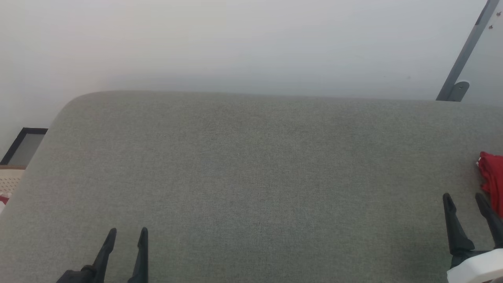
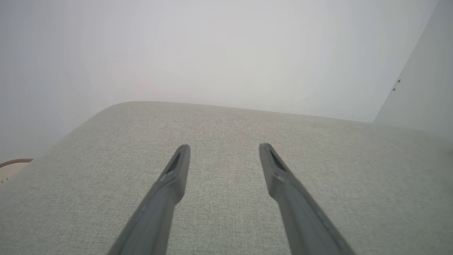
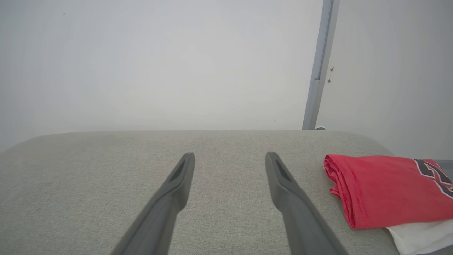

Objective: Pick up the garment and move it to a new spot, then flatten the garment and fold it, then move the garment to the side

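The garment, a red jersey with black white-outlined characters and white fabric at its near edge, lies folded on the grey cushioned surface at the far right; its red edge shows at the right border of the head view. My right gripper is open just left of the garment, not touching it; in the right wrist view the gripper has only bare cushion between its fingers. My left gripper is open at the lower left over bare cushion, and the left wrist view shows the same gripper empty.
A white wall rises behind the cushion. A grey metal post leans at the back right. A dark-framed panel and a pale perforated thing sit off the cushion's left edge.
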Controlling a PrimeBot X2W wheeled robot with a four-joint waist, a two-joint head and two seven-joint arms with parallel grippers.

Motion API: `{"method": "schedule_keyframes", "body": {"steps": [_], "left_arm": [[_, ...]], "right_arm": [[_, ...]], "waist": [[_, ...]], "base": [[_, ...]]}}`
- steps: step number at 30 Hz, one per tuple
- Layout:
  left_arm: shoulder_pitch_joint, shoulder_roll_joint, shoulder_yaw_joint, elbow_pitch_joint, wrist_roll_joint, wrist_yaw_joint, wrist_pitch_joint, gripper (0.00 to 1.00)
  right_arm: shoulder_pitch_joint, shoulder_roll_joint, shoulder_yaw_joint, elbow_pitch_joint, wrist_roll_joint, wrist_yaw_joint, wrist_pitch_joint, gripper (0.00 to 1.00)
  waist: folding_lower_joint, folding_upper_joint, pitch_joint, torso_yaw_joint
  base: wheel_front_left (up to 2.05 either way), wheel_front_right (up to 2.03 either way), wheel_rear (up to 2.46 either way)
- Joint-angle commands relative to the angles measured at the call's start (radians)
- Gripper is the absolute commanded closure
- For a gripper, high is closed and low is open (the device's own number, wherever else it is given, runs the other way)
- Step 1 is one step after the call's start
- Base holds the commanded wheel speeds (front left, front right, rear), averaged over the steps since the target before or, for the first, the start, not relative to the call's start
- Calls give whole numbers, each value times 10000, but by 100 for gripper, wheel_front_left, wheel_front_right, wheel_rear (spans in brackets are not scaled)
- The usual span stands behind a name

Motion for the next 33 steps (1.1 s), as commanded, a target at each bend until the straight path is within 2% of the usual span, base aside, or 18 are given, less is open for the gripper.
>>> {"method": "schedule_keyframes", "body": {"steps": [1,2,3,7,23,33], "left_arm": [[-83,-27,88,-52,-46,-14,-40,0],[-92,-46,100,-65,-81,-14,-40,0],[-3,-38,69,-38,-55,0,1,100],[93,-157,18,300,-88,0,25,100],[-588,-226,47,629,-3033,-2,754,100],[-919,-265,74,771,-4449,-5,1117,100]], "right_arm": [[99,58,-13,-56,70,0,16,0],[99,63,-9,-69,65,0,18,0],[4,28,2,-32,46,0,0,100],[103,234,80,325,95,0,8,100],[-416,597,106,734,2730,0,480,100],[-660,775,132,930,4012,0,700,100]], "waist": [[0,-1,13,15],[0,-1,22,21],[0,-1,23,20],[0,-1,29,18],[0,-1,73,-98],[0,-1,98,-164]], "base": [[0,0,0],[0,0,0],[0,0,0],[0,0,0],[0,0,0],[0,0,0]]}}
